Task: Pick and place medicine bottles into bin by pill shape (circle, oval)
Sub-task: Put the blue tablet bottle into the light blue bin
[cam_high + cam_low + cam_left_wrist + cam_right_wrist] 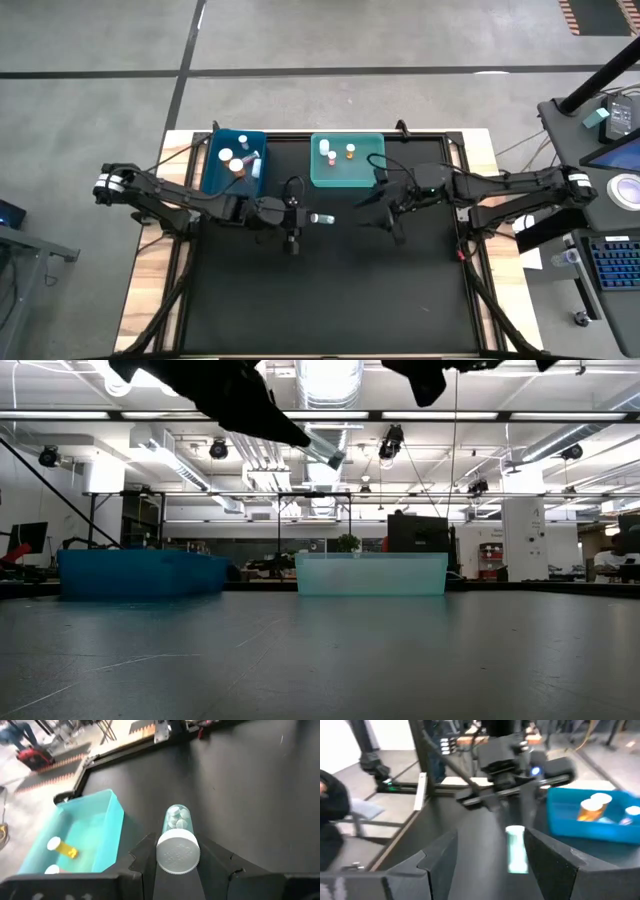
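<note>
We see the left gripper [303, 217] clenched on a small clear cylindrical medicine bottle with a white ribbed cap [177, 845], held lying sideways above the middle of the black desk [330, 300], well clear of its surface in the low view. Through the bottle's clear wall the left wrist view shows pale round-looking tablets, though we would not swear to their shape from here. The right gripper [385, 213] hovers just across from it over the desk, its fingers spread wide with nothing between them. At the far edge of the desk stand two open plastic bins side by side: a dark blue rectangular bin [235, 140] holding several white-capped bottles, one of them amber-orange, and a pale teal rectangular bin [347, 178] holding a few more, one also amber-orange.
</note>
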{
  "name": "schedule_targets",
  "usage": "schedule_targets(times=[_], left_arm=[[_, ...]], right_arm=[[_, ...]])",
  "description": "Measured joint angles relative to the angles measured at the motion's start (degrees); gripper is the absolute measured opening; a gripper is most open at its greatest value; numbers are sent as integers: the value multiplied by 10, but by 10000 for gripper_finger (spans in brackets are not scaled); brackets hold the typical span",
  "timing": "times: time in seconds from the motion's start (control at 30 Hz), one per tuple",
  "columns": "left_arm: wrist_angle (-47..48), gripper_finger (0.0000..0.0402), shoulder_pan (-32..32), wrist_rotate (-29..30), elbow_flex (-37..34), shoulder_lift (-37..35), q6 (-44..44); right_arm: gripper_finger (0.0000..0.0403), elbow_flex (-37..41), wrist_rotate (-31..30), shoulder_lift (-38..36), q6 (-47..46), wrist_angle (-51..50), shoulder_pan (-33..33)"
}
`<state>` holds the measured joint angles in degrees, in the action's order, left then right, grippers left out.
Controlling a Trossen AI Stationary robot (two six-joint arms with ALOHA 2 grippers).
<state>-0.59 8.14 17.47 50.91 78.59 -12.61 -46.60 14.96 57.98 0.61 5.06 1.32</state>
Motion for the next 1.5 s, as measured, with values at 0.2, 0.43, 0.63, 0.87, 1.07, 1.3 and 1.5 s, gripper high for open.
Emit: schedule_targets(times=[0.2, 0.43, 0.63, 0.87, 1.07, 1.3, 1.5], left_arm=[[-114, 96, 1, -7, -52, 0, -15], [-258, 96, 1, -25, -97, 0, -26], [-285, 96, 1, -27, -104, 0, -38], [-285, 96, 1, -27, -104, 0, -46], [-285, 96, 2, -27, -104, 0, -46], [-285, 96, 2, -27, -104, 0, -46], [-285, 106, 2, -26, -104, 0, -46]], right_arm=[[219, -53, -5, 36, -41, -56, -30], [219, -134, -40, 104, -77, -162, -34], [219, -229, -83, 185, -66, -268, -35], [219, -332, -120, 265, -51, -381, -36], [219, -379, -122, 309, -44, -437, -36], [199, -389, -128, 318, -44, -448, -36], [141, -388, -136, 315, -45, -451, -36]])
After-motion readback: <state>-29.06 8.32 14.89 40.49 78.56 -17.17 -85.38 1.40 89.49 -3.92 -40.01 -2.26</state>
